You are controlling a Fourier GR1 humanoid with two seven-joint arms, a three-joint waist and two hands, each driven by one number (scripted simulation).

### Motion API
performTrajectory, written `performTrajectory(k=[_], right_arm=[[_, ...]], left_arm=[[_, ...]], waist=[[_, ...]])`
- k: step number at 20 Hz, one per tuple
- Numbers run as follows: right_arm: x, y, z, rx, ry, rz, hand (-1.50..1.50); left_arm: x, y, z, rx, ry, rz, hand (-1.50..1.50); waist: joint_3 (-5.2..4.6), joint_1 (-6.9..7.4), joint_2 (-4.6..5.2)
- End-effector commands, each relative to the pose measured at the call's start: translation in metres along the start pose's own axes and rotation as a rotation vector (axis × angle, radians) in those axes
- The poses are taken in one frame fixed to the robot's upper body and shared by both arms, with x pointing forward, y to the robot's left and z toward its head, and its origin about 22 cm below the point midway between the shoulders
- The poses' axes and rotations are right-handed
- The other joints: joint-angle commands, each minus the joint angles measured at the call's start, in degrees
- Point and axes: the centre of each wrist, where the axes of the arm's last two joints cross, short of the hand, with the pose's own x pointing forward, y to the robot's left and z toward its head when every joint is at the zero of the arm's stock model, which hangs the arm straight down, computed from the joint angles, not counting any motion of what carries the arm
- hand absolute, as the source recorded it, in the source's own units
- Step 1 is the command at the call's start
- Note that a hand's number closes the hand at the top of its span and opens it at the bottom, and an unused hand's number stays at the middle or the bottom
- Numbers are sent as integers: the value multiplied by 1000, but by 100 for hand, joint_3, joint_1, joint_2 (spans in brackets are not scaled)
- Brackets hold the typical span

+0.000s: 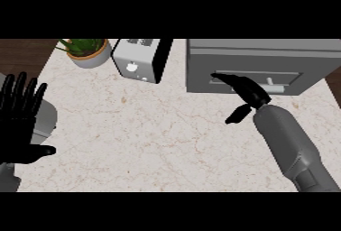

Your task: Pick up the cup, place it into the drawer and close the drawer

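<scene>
My right robot hand [248, 92] lay at two o'clock, curved fingers reaching drawer [256, 80] front, holding nothing. Cup unseen, probably inside. Left robot hand [20, 122] rested open at nine o'clock, farther off.

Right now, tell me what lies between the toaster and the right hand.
In the head view, only bare marble counter and the drawer unit's left front corner lie between the toaster and the right hand.
</scene>
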Motion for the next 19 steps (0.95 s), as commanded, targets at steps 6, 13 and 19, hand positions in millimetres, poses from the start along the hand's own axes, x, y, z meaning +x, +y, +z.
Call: performTrajectory(k=[6,13,19], right_arm=[[-21,-29,-5,27,74,-2,-150],[-24,-73,-5,-4,100,-36,-150],[-24,-64,-6,-17,86,-39,-150]], left_arm=[[-2,-4,-6,-16,-3,12,-150],[-4,-4,-9,-60,3,-1,-150],[-15,-14,-14,-50,7,1,-150]], waist=[[31,156,131],[36,342,235],[38,351,240]])
